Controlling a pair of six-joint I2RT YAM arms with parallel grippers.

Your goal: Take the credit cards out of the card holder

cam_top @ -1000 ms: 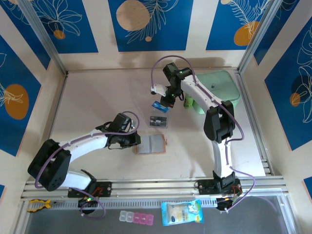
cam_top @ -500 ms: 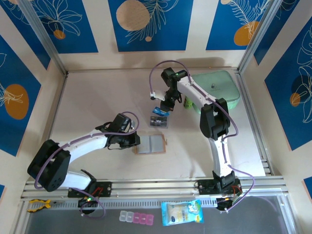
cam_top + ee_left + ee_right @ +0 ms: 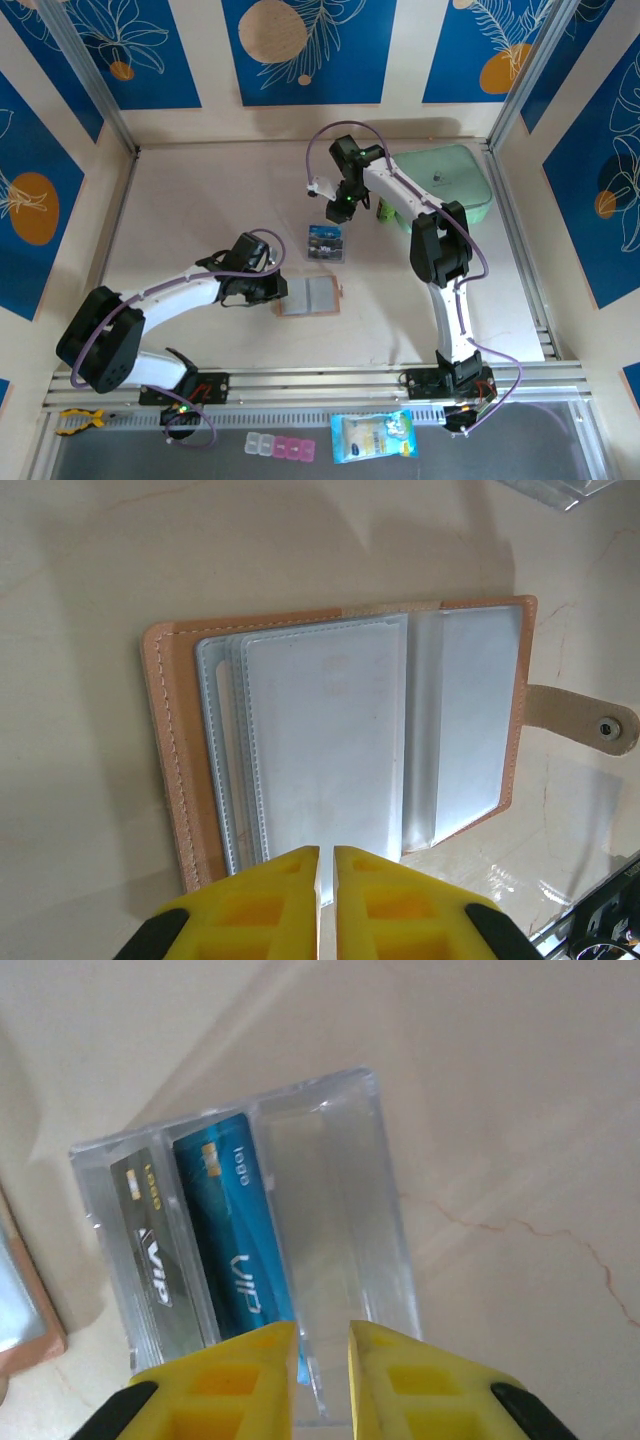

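Note:
The tan card holder (image 3: 312,297) lies open on the table, its grey pockets (image 3: 330,740) facing up and its snap strap (image 3: 582,720) out to one side. My left gripper (image 3: 326,852) is slightly open, its tips resting on the near edge of a grey pocket; in the top view the left gripper (image 3: 278,292) sits at the holder's left edge. Two credit cards, a blue one (image 3: 228,1230) and a dark one (image 3: 150,1250), stand in a clear tray (image 3: 340,1180). My right gripper (image 3: 322,1330) hovers just above the tray, slightly open and holding nothing. From above, the right gripper (image 3: 340,208) is just behind the tray (image 3: 327,243).
A mint-green case (image 3: 450,185) lies at the back right, with a small green object (image 3: 385,210) beside it. Pill boxes (image 3: 282,447) and a blue packet (image 3: 372,437) lie in front of the rail. The tray stands just behind the card holder.
My right gripper brought the blue card down into the clear tray, let it go and parted its jaws. The left arm has stayed still on the holder.

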